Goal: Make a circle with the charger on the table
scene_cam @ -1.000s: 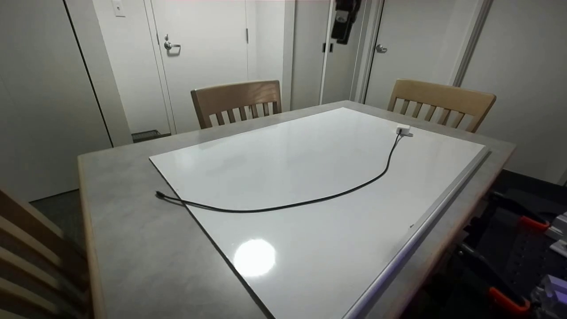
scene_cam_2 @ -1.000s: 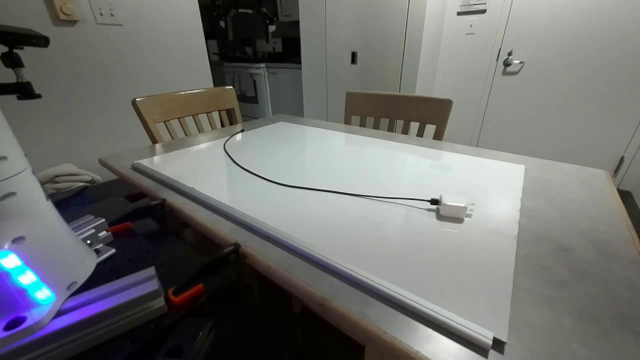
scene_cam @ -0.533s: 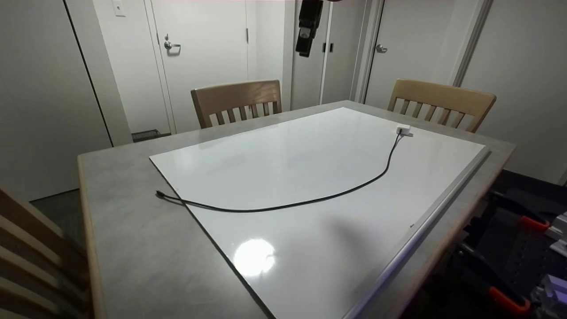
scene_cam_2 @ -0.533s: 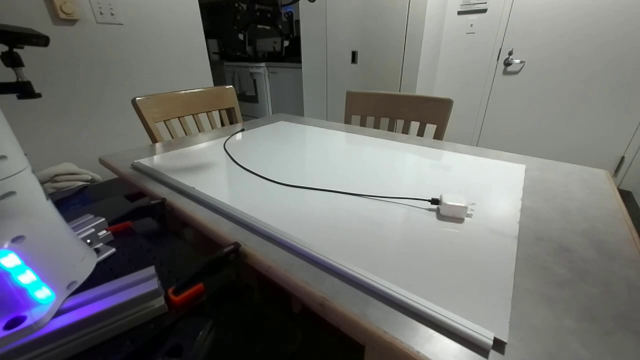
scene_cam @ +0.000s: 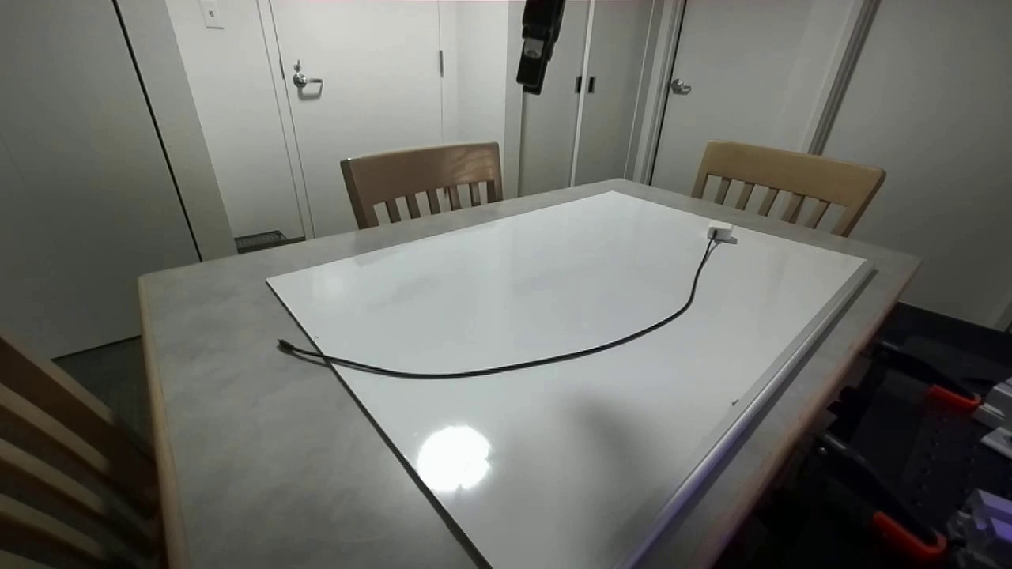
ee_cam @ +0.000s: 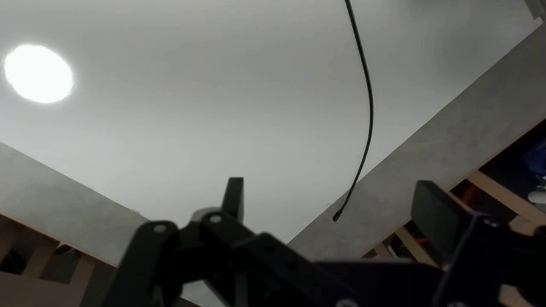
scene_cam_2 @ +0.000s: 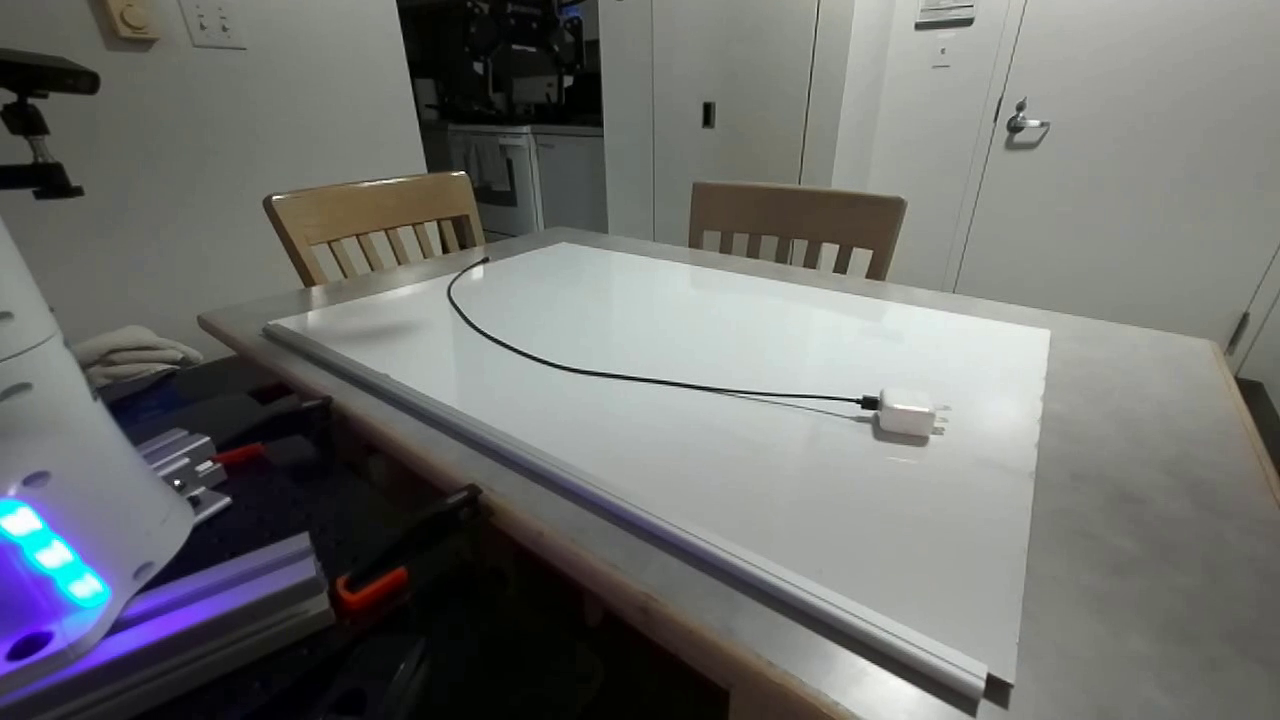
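Worktop (scene_cam: 237,442), grey-rimmed, bearing one charger (scene_cam: 506,369), in an exterior view bowed from left to far right; pincer (ee_cam: 332,196), wide and empty, best lowered astride the dark tip (ee_cam: 337,215), closed low, then curved slowly round toward the white plug (scene_cam_2: 906,412).

In an exterior view, the hand (scene_cam: 532,81) had moved toward nine o'clock within the last second, dipping first, then lifting a little. A soft shadow (scene_cam: 609,442) had come onto the desk (scene_cam: 237,442), around five o'clock on its white panel (scene_cam: 490,300), though the shadow's blurred edges were hard to place exactly.
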Controlling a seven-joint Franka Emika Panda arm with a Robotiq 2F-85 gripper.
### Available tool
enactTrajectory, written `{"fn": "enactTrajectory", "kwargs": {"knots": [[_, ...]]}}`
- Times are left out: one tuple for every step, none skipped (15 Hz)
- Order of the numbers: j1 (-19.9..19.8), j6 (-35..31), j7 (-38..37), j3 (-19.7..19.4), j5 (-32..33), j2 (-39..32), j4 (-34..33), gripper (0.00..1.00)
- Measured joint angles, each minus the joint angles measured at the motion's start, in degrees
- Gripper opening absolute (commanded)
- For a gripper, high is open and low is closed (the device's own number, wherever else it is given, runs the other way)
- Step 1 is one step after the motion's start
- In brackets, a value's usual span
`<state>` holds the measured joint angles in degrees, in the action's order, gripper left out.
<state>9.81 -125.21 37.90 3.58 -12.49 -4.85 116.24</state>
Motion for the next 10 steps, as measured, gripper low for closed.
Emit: {"fn": "enactTrajectory", "kwargs": {"knots": [[0.0,1.1,0.2,0.5,0.1,-1.1,-1.9,1.0],[0.0,2.7,0.6,1.1,0.2,-2.4,-4.3,1.0],[0.0,4.4,1.0,1.8,0.4,-4.0,-7.0,1.0],[0.0,6.3,1.3,2.6,0.8,-5.8,-10.0,1.0],[0.0,7.9,1.8,3.4,1.3,-7.7,-13.1,1.0],[0.3,9.4,2.5,3.9,1.7,-9.8,-16.3,1.0],[0.5,10.7,3.2,4.5,2.4,-11.8,-19.4,1.0],[0.5,11.9,3.9,5.3,3.3,-13.9,-22.5,1.0],[0.5,13.2,4.8,6.2,4.1,-16.2,-25.7,1.0],[0.5,14.5,5.9,7.0,5.0,-18.3,-28.7,1.0]]}}
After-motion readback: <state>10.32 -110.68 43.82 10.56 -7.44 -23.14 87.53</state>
